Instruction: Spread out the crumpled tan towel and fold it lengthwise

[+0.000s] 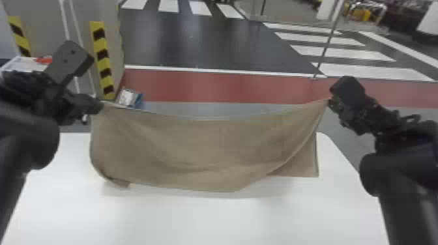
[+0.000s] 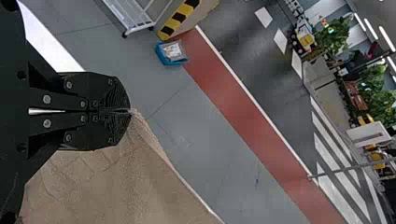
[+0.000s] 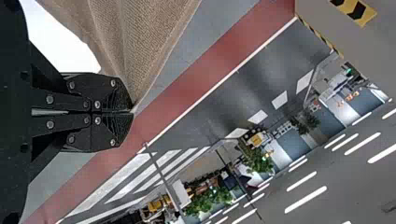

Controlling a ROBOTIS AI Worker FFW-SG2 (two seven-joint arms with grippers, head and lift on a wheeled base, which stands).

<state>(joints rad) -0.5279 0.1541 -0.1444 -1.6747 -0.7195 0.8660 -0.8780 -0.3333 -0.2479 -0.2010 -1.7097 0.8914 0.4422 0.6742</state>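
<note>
In the head view the tan towel (image 1: 202, 150) hangs spread between both grippers, its top edge sagging in the middle and its lower part over the white table (image 1: 211, 218). My left gripper (image 1: 100, 106) holds the upper left corner, my right gripper (image 1: 329, 99) the upper right one. A flap of cloth shows behind the lower right side, and the lower left corner curls. In the left wrist view the left gripper (image 2: 130, 111) is shut on a corner of the towel (image 2: 107, 186). The right gripper (image 3: 132, 112) pinches the other corner of the towel (image 3: 135, 42) in the right wrist view.
Beyond the table's far edge, a blue bin (image 1: 138, 100) with a packet in it stands on the floor. At the far left are a white cart (image 1: 24, 65) and a panel with yellow and black striping (image 1: 103, 62). A thin pole (image 1: 327, 42) rises at the back right.
</note>
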